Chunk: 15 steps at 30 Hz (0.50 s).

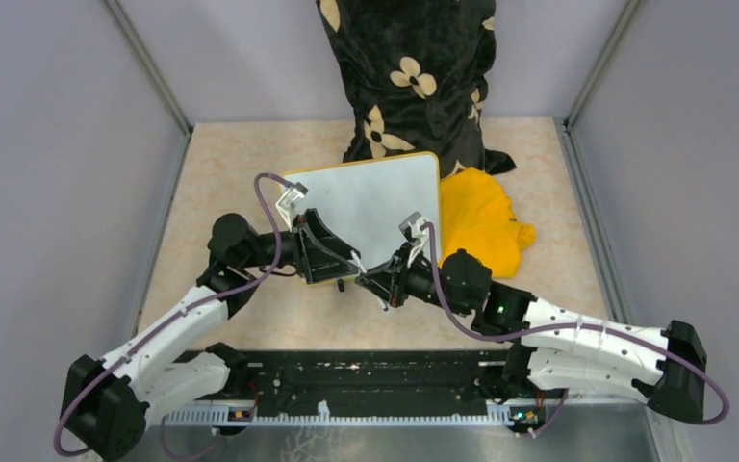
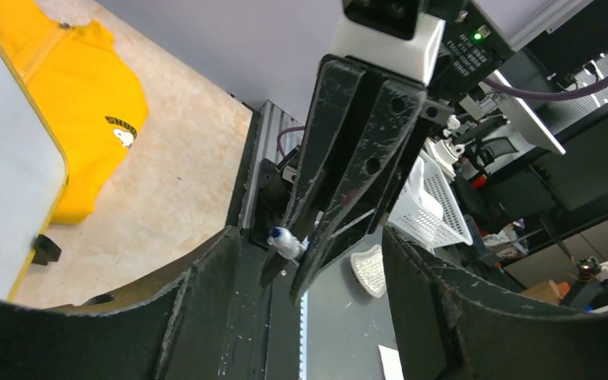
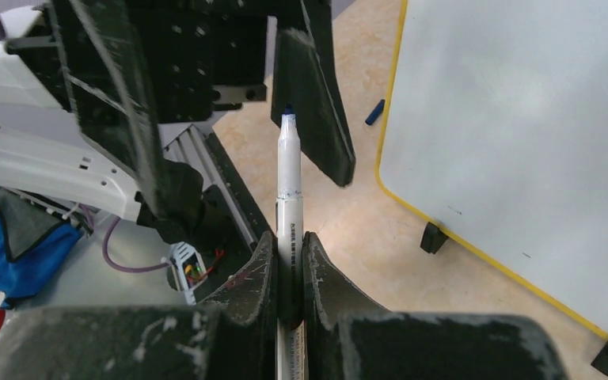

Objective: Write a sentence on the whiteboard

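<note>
Looking down from above, both arms reach in to meet at the near edge of the whiteboard, which lies mid-desk; no writing shows on it. A yellow cloth sits against its right side and a black floral fabric stands behind it. The left hand and right hand face each other almost tip to tip.

From the left wrist, the left hand's fingers stand wide apart with nothing touching either one, so it is open. Straight ahead the right hand points back at it, a marker poking out with a blue nib.

From the right wrist, the right hand is clamped tight on the marker's white barrel. The long axis runs straight out towards the left hand, the nib lying in the gap between those spread fingers, and roughly along the board's yellow frame rather than at it. The board lies off to the marker's side, blank, with black clips on its edge. A small blue piece, probably the cap, lies on the desk beside the frame. By my reading the right hand is handing the marker to the left, and the nib must turn towards the board's face before any stroke.
</note>
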Available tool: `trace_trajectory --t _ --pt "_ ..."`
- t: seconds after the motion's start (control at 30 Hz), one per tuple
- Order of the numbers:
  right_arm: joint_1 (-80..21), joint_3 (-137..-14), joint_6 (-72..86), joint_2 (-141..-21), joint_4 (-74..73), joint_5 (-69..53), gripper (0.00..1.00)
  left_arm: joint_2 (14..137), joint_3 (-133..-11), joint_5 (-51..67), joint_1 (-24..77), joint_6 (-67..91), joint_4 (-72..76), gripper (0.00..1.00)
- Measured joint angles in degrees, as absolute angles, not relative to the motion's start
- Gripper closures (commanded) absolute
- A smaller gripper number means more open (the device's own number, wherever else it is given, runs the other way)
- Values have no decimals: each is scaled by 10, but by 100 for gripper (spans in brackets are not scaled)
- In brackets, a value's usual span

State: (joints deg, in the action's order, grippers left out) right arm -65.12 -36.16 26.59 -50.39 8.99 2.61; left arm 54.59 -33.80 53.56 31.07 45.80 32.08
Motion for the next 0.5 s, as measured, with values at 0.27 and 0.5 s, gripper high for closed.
trace_trajectory --t 0.27,0.5 --pt "-651 -373 266 -514 107 13 100 571 -334 545 333 480 342 54" --pt "-651 -373 266 -515 114 4 100 571 -330 544 335 497 370 72"
